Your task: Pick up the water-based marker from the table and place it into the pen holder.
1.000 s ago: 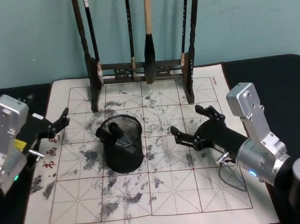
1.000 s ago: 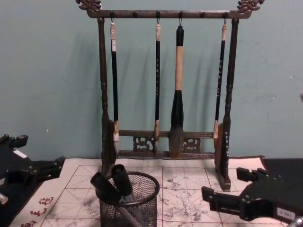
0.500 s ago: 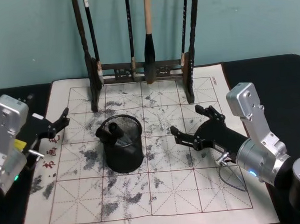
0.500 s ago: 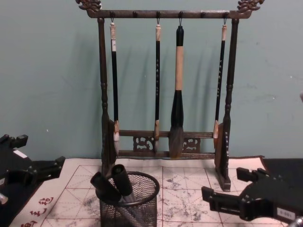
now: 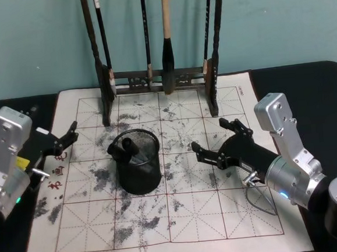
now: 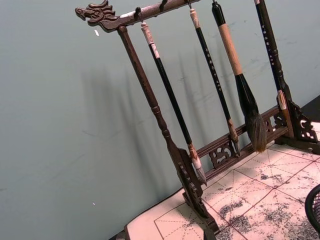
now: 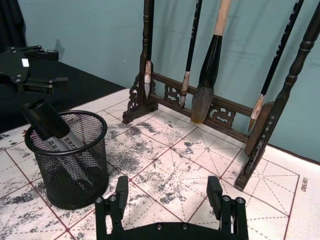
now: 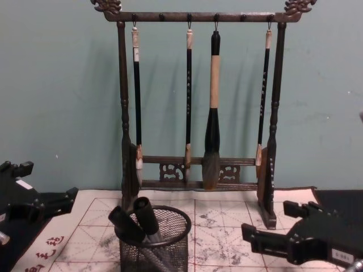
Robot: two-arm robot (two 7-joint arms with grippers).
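At the middle of the cream mat, just right of the pen holder [image 5: 136, 162], the right gripper [image 5: 215, 141] hovers with its fingers [image 5: 204, 152] spread wide and nothing between them. The pen holder sits at about nine o'clock from those tips, near but not touching. Two dark markers [image 5: 126, 149] already lean inside it, caps poking over the rim toward ten o'clock, so I judge the marker is delivered and the step in hand is the retreat. Done well, that means drawing the arm back toward four o'clock, low and straight, without brushing the mesh cup or swinging toward the brush rack [image 5: 159, 80] at twelve. The forearm runs back to the mat's lower right corner, wrist level. The left gripper [image 5: 64, 140] hovers over the mat's nine o'clock edge, fingers parted and empty.
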